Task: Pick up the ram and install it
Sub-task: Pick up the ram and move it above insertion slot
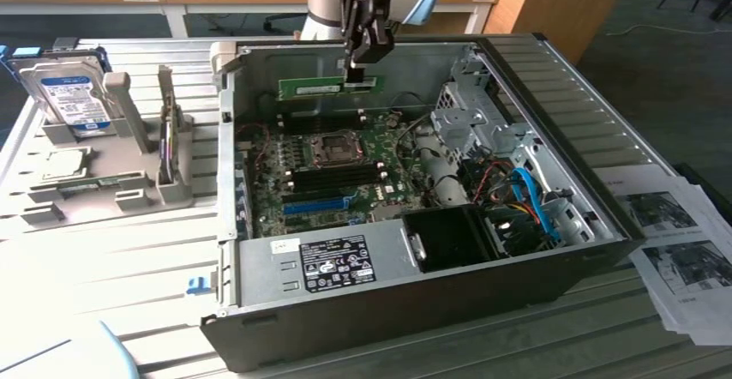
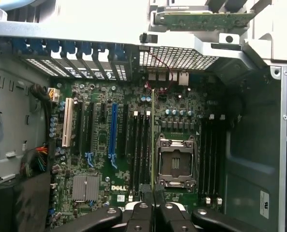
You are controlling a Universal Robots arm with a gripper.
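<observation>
One thin green circuit-board ram [image 1: 321, 87] hangs inside the open black-and-grey metal computer case [image 1: 595, 182], pinched along its upper edge by the black two-fingered claw [image 1: 358, 74], which is closed on it. The stick stands on edge, held above the green motherboard [image 1: 343, 177] toward the far wall of the case. Its long axis runs nearly level from the exterior view's left to the exterior view's right, broad face turned toward the near side. The claw grips it closer to its end at the exterior view's right, so most of its length juts out toward the exterior view's left.

In the wrist view the ram [image 2: 153, 140] is seen edge-on as a fine green line coming out from between the claw's [image 2: 153, 199] fingers. There it runs parallel to the long black memory slots [image 2: 141, 145], in line with the gap between them and the silver processor socket [image 2: 174, 162].

Chips on the stick's face are too small to make out. The claw covers part of its top edge, and the arm above is cut off by the frame.

Outside the case, on the pale slatted desk [image 1: 126, 250] at the exterior view's left, a silver hard drive with a blue-white label [image 1: 71, 96] stands upright in a grey holder [image 1: 115, 182].
</observation>
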